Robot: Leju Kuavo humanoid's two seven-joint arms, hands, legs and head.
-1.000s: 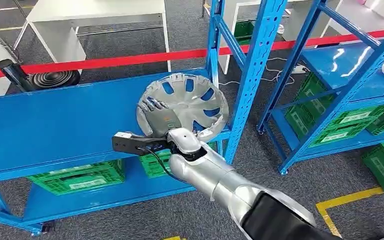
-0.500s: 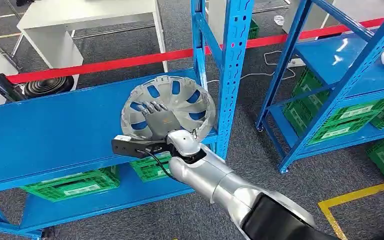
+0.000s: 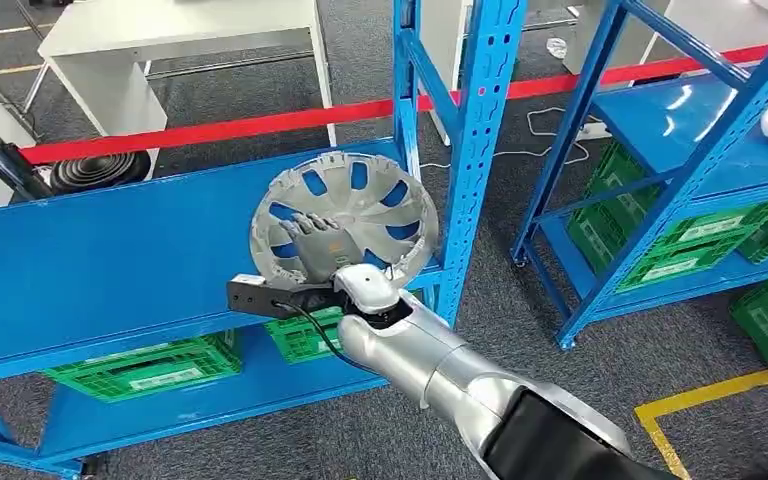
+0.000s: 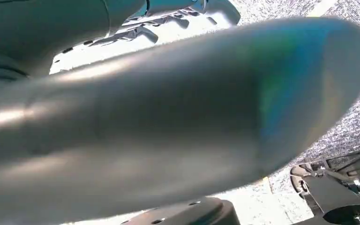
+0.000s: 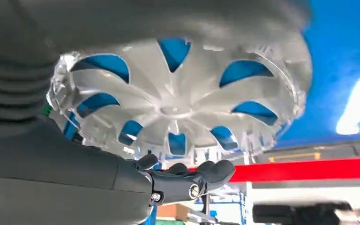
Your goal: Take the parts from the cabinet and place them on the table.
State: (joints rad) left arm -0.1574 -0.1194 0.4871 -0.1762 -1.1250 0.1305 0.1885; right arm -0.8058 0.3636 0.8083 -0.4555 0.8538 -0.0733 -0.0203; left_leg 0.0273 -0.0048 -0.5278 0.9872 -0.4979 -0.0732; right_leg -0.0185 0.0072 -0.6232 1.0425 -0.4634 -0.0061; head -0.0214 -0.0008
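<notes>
Head view is showing the right hand (image 3: 317, 238) open over a silver hubcap (image 3: 345, 218) on the blue shelf, fingers lying across the face. The hubcap is looking like thin, light, slightly flexible plastic, smooth and slippery; gripping through a spoke opening at the rim seems safest.

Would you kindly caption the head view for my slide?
Right hand rests on a silver wheel cover at the blue shelf's edge, green crates below.

blue rack shelf (image 3: 90, 260): silver hubcap (image 3: 360, 205) at right end; lower shelf (image 3: 160, 400): green crates (image 3: 145, 368)
</notes>
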